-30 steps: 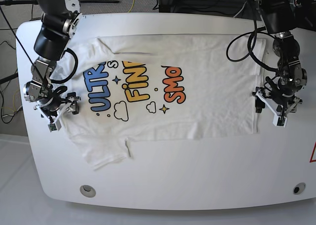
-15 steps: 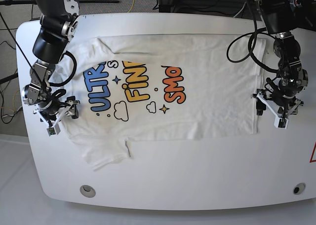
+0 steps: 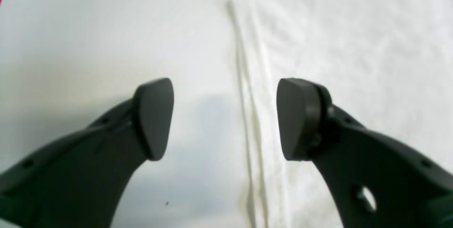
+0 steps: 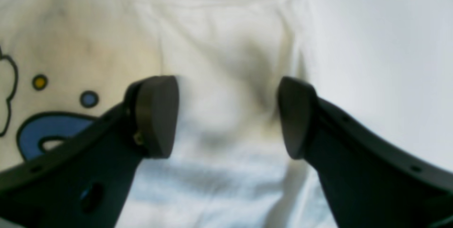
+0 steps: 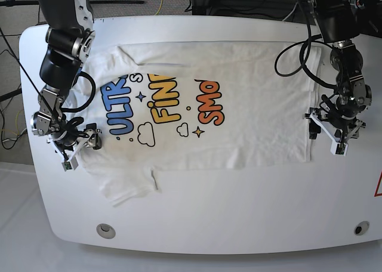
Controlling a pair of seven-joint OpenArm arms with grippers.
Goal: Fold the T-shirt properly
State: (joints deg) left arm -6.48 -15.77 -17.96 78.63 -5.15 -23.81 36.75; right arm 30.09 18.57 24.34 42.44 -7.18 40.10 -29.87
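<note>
The white T-shirt (image 5: 239, 105) lies flat on the table, print up, with "ULTRA", "FINE" and "SMOL" showing, its top edge folded over and one sleeve (image 5: 128, 185) toward the front left. My left gripper (image 5: 325, 141) is open at the shirt's right hem. In the left wrist view the gripper (image 3: 224, 118) straddles the hem edge (image 3: 247, 114), one finger over bare table, one over cloth (image 3: 354, 44). My right gripper (image 5: 82, 153) is open over the shirt's left edge near the blue letters. In the right wrist view the gripper (image 4: 226, 116) hangs over white cloth (image 4: 219, 44) beside blue print (image 4: 35, 132).
The white table (image 5: 239, 212) has rounded corners and two round inserts near its front edge (image 5: 106, 229) (image 5: 358, 228). A red mark (image 5: 378, 185) sits at the right edge. Cables and stands lie behind the table's back edge (image 5: 239, 3).
My right gripper has moved toward the table's front and slightly right, onto the shirt's left edge. My left gripper has stayed nearly in place at the right hem.
</note>
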